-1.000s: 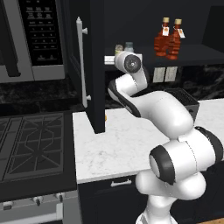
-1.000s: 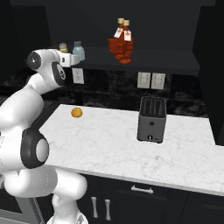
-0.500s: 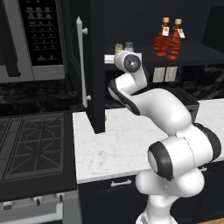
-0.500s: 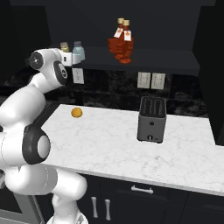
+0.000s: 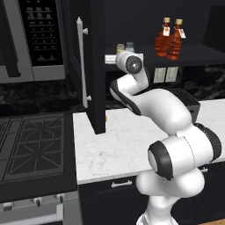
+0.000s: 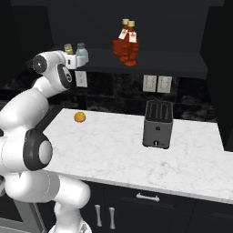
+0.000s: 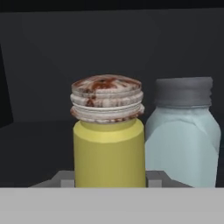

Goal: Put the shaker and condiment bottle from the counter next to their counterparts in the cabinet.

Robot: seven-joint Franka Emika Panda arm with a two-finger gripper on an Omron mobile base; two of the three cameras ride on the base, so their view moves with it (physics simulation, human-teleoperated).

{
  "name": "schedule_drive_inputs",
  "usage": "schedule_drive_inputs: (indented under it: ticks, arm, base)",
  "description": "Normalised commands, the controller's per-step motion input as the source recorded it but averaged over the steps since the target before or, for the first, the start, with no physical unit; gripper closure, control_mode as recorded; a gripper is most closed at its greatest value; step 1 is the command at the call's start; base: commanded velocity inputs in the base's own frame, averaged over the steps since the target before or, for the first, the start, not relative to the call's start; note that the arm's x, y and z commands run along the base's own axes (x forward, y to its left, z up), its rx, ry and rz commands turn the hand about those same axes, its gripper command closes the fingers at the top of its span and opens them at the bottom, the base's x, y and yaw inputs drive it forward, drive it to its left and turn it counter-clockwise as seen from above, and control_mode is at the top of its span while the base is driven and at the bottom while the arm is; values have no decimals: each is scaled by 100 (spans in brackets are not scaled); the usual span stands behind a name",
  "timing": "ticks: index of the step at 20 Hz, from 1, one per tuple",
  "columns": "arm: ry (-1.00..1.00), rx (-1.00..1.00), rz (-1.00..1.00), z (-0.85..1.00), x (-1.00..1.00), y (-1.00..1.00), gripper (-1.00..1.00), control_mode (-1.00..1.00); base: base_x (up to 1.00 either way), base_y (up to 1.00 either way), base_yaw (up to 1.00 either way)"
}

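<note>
The yellow shaker [image 7: 109, 148] with its mottled silver cap stands upright on the cabinet shelf [image 6: 173, 63], close beside the pale blue-grey shaker [image 7: 183, 140]. My gripper [image 7: 109, 181] is shut on the yellow shaker, one fingertip at each side of its base. From the base views, the yellow shaker [image 6: 68, 48] and its blue counterpart [image 6: 81, 52] sit at the shelf's left end, with my hand reaching up to them. Two alike red-orange bottles [image 6: 126, 45] stand side by side further right on the shelf; I cannot tell which is the condiment bottle from the counter.
The open cabinet door [image 5: 94, 66] with its long bar handle [image 5: 80, 61] hangs left of my arm. On the marble counter [image 6: 113, 150] are a dark toaster [image 6: 158, 124] and a small orange fruit [image 6: 80, 117]. Microwave [image 5: 35, 39] and stovetop [image 5: 30, 145] lie left.
</note>
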Motion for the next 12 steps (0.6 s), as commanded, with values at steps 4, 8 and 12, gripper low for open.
schedule_drive_inputs:
  ticks: [4, 8, 12]
  arm:
    - [-2, 0, 0, -7, 0, -1, -100, -100]
    - [-2, 0, 0, 0, -13, 0, -100, -100]
    - [-5, 0, 0, 0, -37, 0, -100, -100]
  base:
    - [0, 0, 0]
    - [0, 0, 0]
    - [0, 0, 0]
